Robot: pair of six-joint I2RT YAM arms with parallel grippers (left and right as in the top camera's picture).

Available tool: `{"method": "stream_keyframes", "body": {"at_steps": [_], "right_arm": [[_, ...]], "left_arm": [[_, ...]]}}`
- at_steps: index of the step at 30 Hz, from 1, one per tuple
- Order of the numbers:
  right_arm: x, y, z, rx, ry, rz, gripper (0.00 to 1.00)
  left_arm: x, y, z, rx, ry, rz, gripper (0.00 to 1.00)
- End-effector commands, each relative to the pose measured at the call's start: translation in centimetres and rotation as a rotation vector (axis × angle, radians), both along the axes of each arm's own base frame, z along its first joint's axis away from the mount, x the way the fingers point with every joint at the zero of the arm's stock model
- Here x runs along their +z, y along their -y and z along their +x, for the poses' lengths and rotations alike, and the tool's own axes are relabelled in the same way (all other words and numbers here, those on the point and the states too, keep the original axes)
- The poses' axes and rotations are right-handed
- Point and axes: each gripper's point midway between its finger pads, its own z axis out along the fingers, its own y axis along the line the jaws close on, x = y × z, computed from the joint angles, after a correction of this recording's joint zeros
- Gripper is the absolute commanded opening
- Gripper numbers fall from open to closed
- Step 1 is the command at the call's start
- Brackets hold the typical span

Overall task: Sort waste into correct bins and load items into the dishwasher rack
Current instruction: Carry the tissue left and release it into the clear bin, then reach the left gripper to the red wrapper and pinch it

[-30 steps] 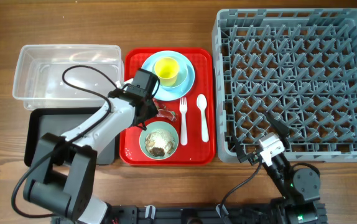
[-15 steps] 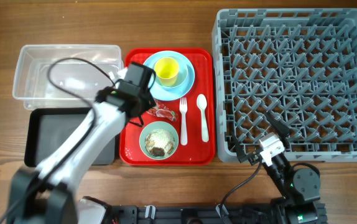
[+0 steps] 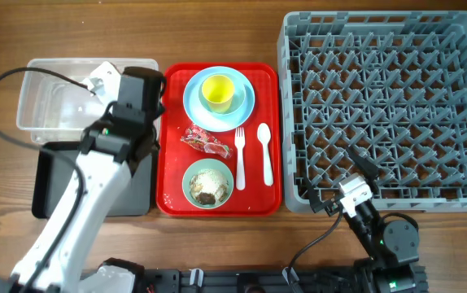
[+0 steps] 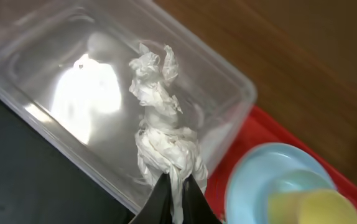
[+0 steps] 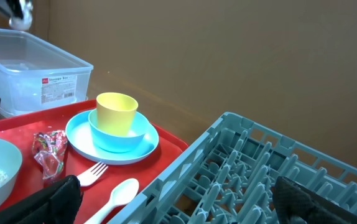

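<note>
Left wrist: left gripper [image 4: 177,190] clamped on tissue [image 4: 163,134], over clear tub [image 4: 241,93], table's far-left corner.
Right gripper [image 5: 178,202]: jaws apart, idle.
Done: seemingly nothing binned.
Left: wrapper [image 3: 207,142], scraps [image 3: 207,185], plate [image 3: 238,111], cup [image 3: 218,91], bowl [image 3: 187,182], fork [image 3: 239,155], spoon [image 3: 264,150] on red tray [image 3: 172,203].

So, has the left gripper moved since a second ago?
Yes. In the overhead view the left gripper, shut on the tissue, has gone left from above the red tray to above the clear tub, whose place is unchanged.

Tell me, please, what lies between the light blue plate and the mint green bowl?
The crinkled red snack wrapper lies there, as the overhead view shows.
</note>
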Motion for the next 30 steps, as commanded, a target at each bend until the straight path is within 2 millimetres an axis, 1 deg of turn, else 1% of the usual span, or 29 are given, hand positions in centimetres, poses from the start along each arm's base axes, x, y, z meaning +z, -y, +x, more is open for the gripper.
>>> {"method": "stream_keyframes", "body": {"at_steps": [1, 2, 3, 4, 5, 6, 7, 8, 10, 12, 13, 15, 17, 18, 19, 21, 23, 24, 25, 27, 28, 29, 30], "right_arm": [[0.2, -0.1, -0.1, 0.006, 0.01, 0.001, 1.0], [0.2, -0.1, -0.1, 0.006, 0.01, 0.0, 1.0], [0.2, -0.1, -0.1, 0.006, 0.01, 0.001, 1.0], [0.2, -0.1, -0.1, 0.006, 0.01, 0.0, 1.0], [0.2, -0.1, -0.1, 0.006, 0.01, 0.0, 1.0], [0.2, -0.1, -0.1, 0.006, 0.01, 0.0, 1.0], [0.2, -0.1, -0.1, 0.006, 0.01, 0.0, 1.0], [0.2, -0.1, -0.1, 0.006, 0.01, 0.001, 1.0], [0.2, -0.1, -0.1, 0.006, 0.01, 0.001, 1.0], [0.2, -0.1, -0.1, 0.006, 0.01, 0.001, 1.0], [0.2, -0.1, -0.1, 0.006, 0.01, 0.0, 1.0], [0.2, -0.1, -0.1, 0.006, 0.01, 0.0, 1.0], [0.2, -0.1, -0.1, 0.006, 0.01, 0.001, 1.0], [0.2, -0.1, -0.1, 0.006, 0.01, 0.001, 1.0], [0.2, -0.1, -0.1, 0.006, 0.01, 0.0, 1.0], [0.2, -0.1, -0.1, 0.006, 0.01, 0.001, 1.0], [0.2, -0.1, -0.1, 0.006, 0.01, 0.001, 1.0], [0.2, -0.1, -0.1, 0.006, 0.01, 0.001, 1.0], [0.2, -0.1, -0.1, 0.006, 0.01, 0.001, 1.0], [0.2, -0.1, -0.1, 0.006, 0.01, 0.0, 1.0], [0.2, -0.1, -0.1, 0.007, 0.01, 0.001, 1.0], [0.2, -0.1, -0.1, 0.006, 0.01, 0.001, 1.0], [0.2, -0.1, -0.1, 0.006, 0.01, 0.001, 1.0]], "left_arm": [[-3.4, -2.8, 1.1, 0.093, -0.077, 0.068, 0.07], [-4.2, -3.3, 1.5, 0.107, -0.09, 0.07, 0.09], [-4.9, -3.7, 1.8, 0.118, -0.098, 0.069, 0.17], [-5.6, -4.2, 2.2, 0.13, -0.106, 0.066, 0.32], [-6.0, -4.4, 2.4, 0.136, -0.108, 0.063, 0.58], [-6.2, -4.7, 2.6, 0.14, -0.111, 0.064, 0.88], [-6.2, -4.8, 2.8, 0.125, -0.112, 0.073, 1.0], [-6.0, -4.9, 3.0, 0.107, -0.112, 0.088, 1.0], [-4.9, -4.9, 3.3, 0.075, -0.098, 0.11, 1.0], [-3.5, -4.3, 3.4, 0.04, -0.072, 0.089, 1.0], [-2.8, -3.6, 3.4, 0.016, -0.054, 0.057, 1.0], [-0.8, -1.2, 3.1, -0.076, -0.007, -0.046, 1.0], [0.4, 1.0, 2.4, -0.163, 0.012, -0.132, 0.98], [1.0, 2.5, 1.8, -0.223, 0.014, -0.19, 0.93], [1.4, 4.6, 0.9, -0.306, 0.003, -0.273, 0.88], [1.6, 7.8, -0.7, -0.429, -0.035, -0.393, 0.77], [0.9, 10.5, -2.9, -0.519, -0.119, -0.48, 0.57], [0.3, 11.2, -3.9, -0.54, -0.166, -0.497, 0.45], [-0.6, 12.2, -5.3, -0.562, -0.235, -0.502, 0.38], [-2.0, 13.1, -6.8, -0.579, -0.317, -0.474, 0.33], [-2.7, 13.4, -7.4, -0.585, -0.35, -0.448, 0.27], [-3.2, 13.7, -7.7, -0.588, -0.375, -0.418, 0.24], [-3.8, 13.9, -8.0, -0.593, -0.394, -0.383, 0.18]]}}
